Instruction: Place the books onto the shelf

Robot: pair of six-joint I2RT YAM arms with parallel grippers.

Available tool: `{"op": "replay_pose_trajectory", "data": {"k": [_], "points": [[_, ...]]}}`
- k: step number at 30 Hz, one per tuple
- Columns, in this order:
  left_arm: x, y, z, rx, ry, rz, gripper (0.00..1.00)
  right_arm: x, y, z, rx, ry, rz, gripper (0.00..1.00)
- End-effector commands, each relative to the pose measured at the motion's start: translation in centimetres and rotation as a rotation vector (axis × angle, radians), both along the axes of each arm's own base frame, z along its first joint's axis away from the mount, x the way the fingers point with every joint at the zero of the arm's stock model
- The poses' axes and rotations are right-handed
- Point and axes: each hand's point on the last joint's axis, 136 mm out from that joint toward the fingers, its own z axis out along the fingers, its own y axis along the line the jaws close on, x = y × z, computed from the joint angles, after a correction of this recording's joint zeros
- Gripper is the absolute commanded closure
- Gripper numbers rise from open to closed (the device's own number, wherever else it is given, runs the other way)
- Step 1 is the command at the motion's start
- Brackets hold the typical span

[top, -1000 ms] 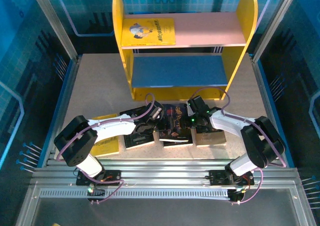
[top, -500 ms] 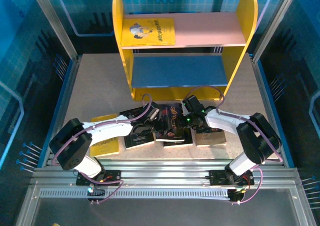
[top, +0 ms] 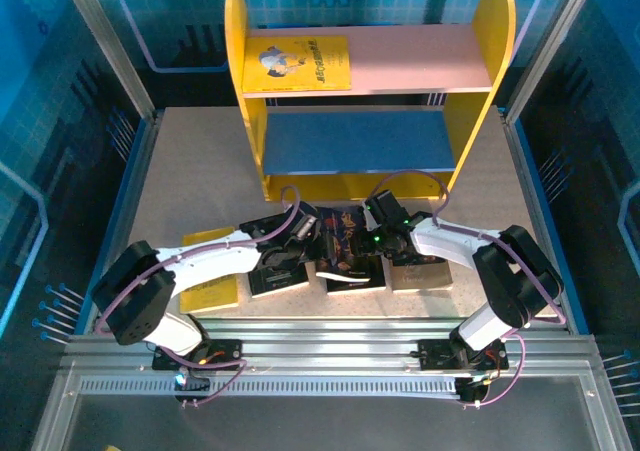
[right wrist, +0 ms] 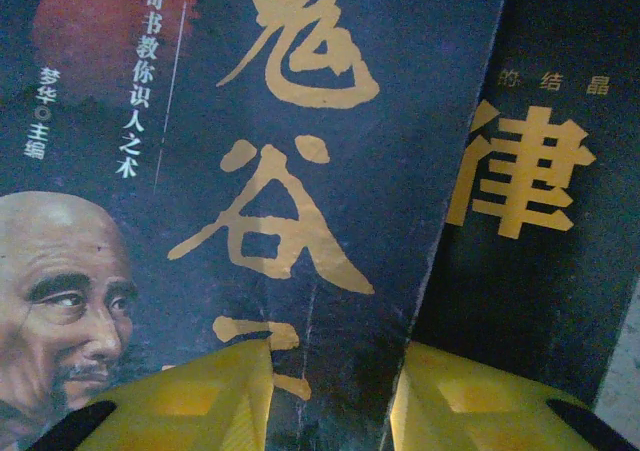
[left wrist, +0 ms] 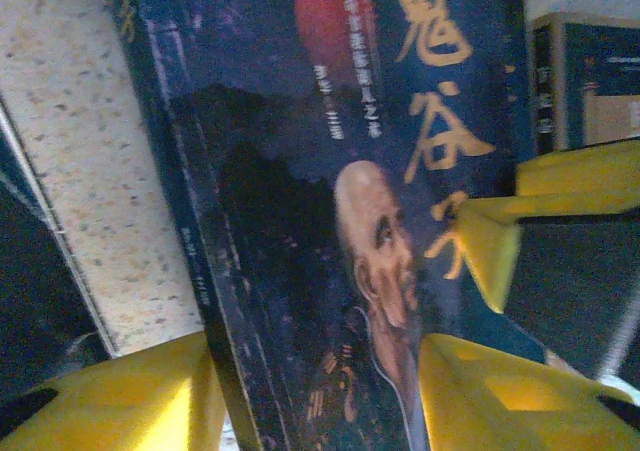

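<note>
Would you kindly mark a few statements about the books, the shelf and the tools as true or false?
1. A yellow shelved book lies on the pink upper board. True.
2. The blue lower board holds two books. False: no book lies on it.
3. The left tool and the right tool each straddle an edge of the portrait book. True.
4. The yellow table book lies at the right end of the row. False: it lies at the left end, under the left arm.
</note>
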Motion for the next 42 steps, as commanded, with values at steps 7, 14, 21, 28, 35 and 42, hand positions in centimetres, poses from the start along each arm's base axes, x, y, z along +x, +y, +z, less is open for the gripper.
{"op": "replay_pose_trajectory", "data": {"k": [7,14,21,28,35,42], "points": [[1.3,-2.2,1.9,-0.038,-0.043,-0.032,0.63,-3.5,-0.3,-1.7,-0.001,0.111,0.06,0.55],[1.5,-2.3,1.4,-0.023,-0.036,-0.034,0.68,-3.8,-0.1,-1.7,0.034,0.131,0.059,0.42],[1.7,-2.5,1.3,-0.019,-0.033,-0.039,0.78,-3.5,-0.6,-1.1,0.053,0.128,0.043,0.39],[1.8,-1.8,1.9,0.047,-0.058,-0.065,0.96,-2.9,-1.3,0.4,0.074,0.099,0.018,0.39],[0.8,-1.7,7.0,0.032,-0.183,-0.223,1.0,-1.8,-1.7,5.2,0.194,0.014,-0.02,0.39],[-2.6,-2.1,15.6,-0.106,-0.302,-0.413,1.0,-0.6,-2.4,14.1,0.364,-0.177,-0.064,0.33]]}}
